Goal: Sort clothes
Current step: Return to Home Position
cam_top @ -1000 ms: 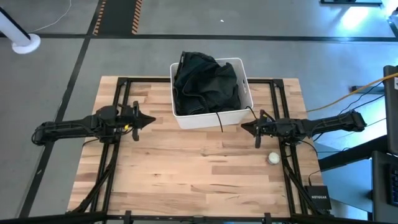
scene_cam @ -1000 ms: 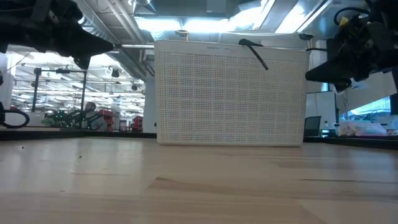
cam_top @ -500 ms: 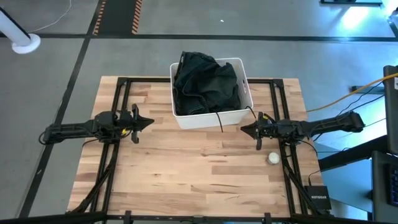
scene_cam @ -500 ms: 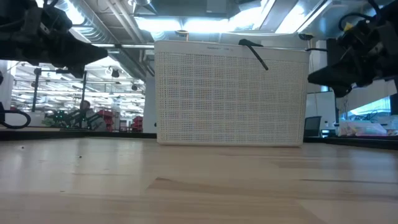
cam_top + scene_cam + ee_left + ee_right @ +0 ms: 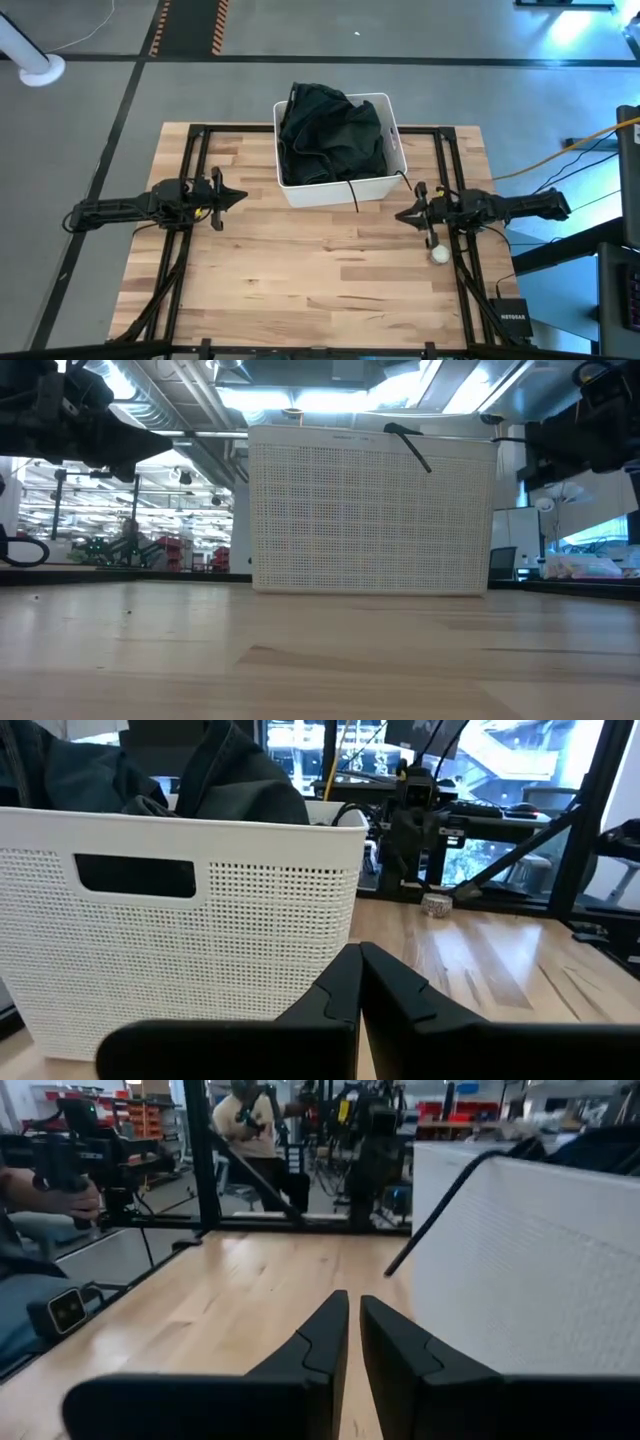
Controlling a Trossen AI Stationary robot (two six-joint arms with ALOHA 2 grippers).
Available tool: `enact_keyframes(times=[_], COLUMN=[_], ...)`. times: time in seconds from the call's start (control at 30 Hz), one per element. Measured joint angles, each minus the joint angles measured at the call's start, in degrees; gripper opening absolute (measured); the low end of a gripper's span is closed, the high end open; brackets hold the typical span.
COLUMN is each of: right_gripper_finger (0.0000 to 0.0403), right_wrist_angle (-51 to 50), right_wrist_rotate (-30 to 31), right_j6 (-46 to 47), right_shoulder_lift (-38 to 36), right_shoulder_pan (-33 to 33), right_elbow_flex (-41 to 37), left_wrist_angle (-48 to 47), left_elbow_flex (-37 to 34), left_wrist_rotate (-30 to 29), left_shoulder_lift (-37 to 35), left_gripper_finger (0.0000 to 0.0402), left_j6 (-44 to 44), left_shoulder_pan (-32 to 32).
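Note:
Dark charcoal clothes (image 5: pixel 330 130) lie heaped in the white perforated bin (image 5: pixel 335 190) at the table's far middle; they also show over its rim in the left wrist view (image 5: pixel 230 780). A dark strap (image 5: pixel 353 195) hangs over the bin's near wall. My left gripper (image 5: pixel 240 193) is shut and empty above the table, left of the bin. My right gripper (image 5: pixel 400 215) is slightly open and empty, right of the bin's near corner. The yellow, green and maroon garments do not show.
A small white ball (image 5: pixel 440 254) lies on the table just near of my right gripper. Bare wood (image 5: pixel 320 270) spreads between the bin and the near edge. A dark metal frame (image 5: pixel 190 150) runs along the table's sides. People (image 5: pixel 250 1125) stand beyond the table.
My right gripper has drawn back from the bin toward the table's right edge and a little toward the near edge, staying slightly open. My left gripper has stayed nearly still. The bin and the clothes have kept still.

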Motion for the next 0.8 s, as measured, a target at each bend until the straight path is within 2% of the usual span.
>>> enact_keyframes(times=[0.23, 0.8], right_gripper_finger=[0.0049, 0.0049], right_wrist_angle=[-0.04, -0.11], right_wrist_rotate=[-0.1, -0.03], right_j6=[-0.09, 0.06], right_shoulder_lift=[-0.43, 0.23], right_shoulder_pan=[-0.69, -0.69], right_elbow_flex=[0.0, 0.0], left_wrist_angle=[-0.42, -0.45], left_elbow_flex=[0.0, 0.0], left_wrist_rotate=[2.41, 2.54], left_shoulder_lift=[0.0, -0.04], left_gripper_finger=[0.0001, 0.0001], left_j6=[-0.34, -0.36], left_shoulder_pan=[0.0, 0.24])
